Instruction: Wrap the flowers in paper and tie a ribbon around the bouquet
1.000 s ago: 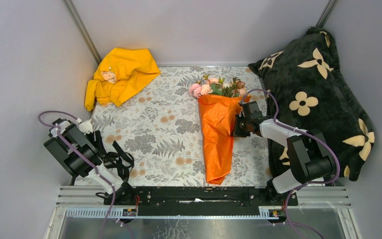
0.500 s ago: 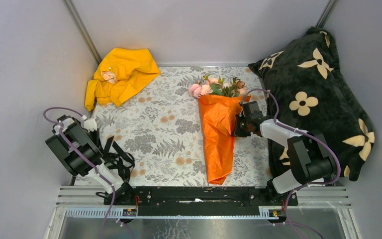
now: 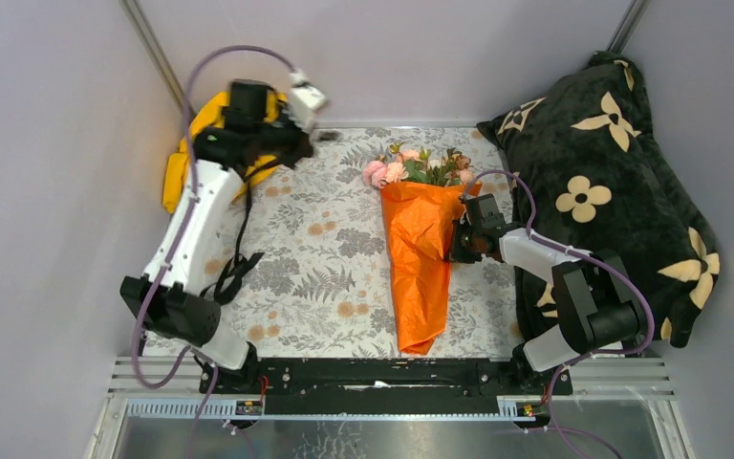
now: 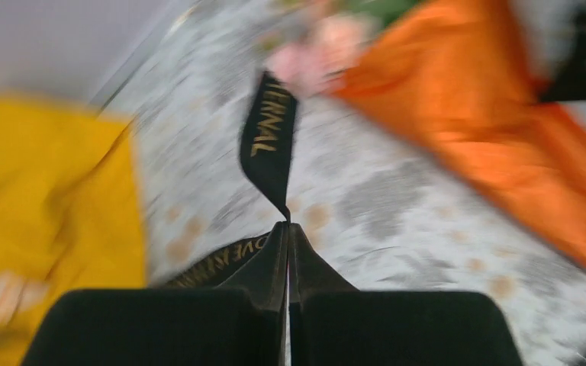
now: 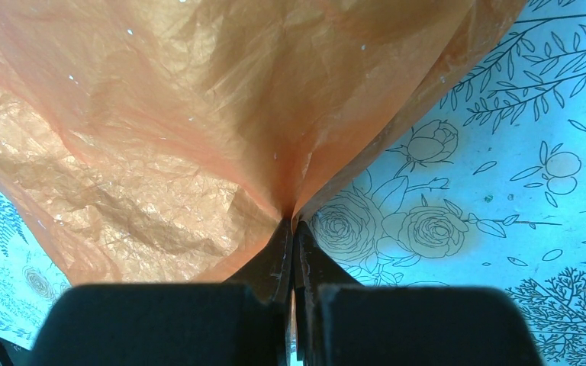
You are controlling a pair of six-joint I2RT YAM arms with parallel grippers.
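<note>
Between plain grey walls (image 3: 392, 57): one tablecloth (image 3: 315, 277), pale with grey ferns and brown blossoms, covers the whole surface.
Near edge: one metal rail (image 3: 392, 378) carrying both arm bases.
Far left corner: one yellow garment (image 3: 177, 182), crumpled.
Right side: one black pillow (image 3: 612, 182) with cream flower shapes.
Bouquet (image 3: 419, 277): one, lying mid-cloth, heads toward the far wall.
Paper (image 5: 160, 137): one orange sheet, coned around the stems.
Flowers (image 3: 387, 171): several pink roses; exact count unclear.
Ribbon (image 4: 268, 141): one, black with gold lettering, trailing down at the left.
Left gripper (image 4: 287, 229): raised over the far left, pinched tight on the ribbon.
Right gripper (image 5: 293, 225): clamped on the paper's right side.
</note>
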